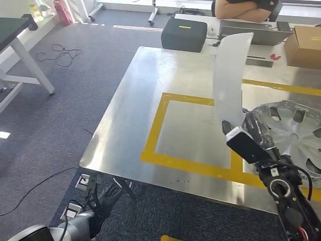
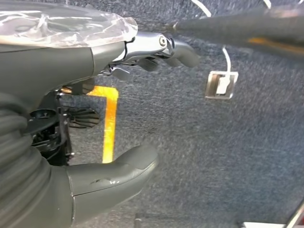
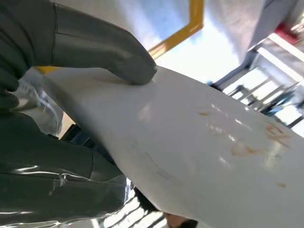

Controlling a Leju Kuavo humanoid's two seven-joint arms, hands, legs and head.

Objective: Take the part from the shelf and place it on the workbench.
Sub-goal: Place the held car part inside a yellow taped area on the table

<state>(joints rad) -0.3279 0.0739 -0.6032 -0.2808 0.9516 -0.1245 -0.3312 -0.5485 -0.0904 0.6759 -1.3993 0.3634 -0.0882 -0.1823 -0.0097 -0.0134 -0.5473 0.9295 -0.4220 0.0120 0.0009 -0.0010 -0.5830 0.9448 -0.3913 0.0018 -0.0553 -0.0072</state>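
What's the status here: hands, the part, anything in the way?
Right hand grips white panel, upright over the workbench. Left hand open, low beside the bench. Silver wheel cover lies right of the yellow-taped square.

The right hand hides the lower end of the white part; the silver wheel cover and cardboard box run off the edge, and the seated person is cropped above the arms
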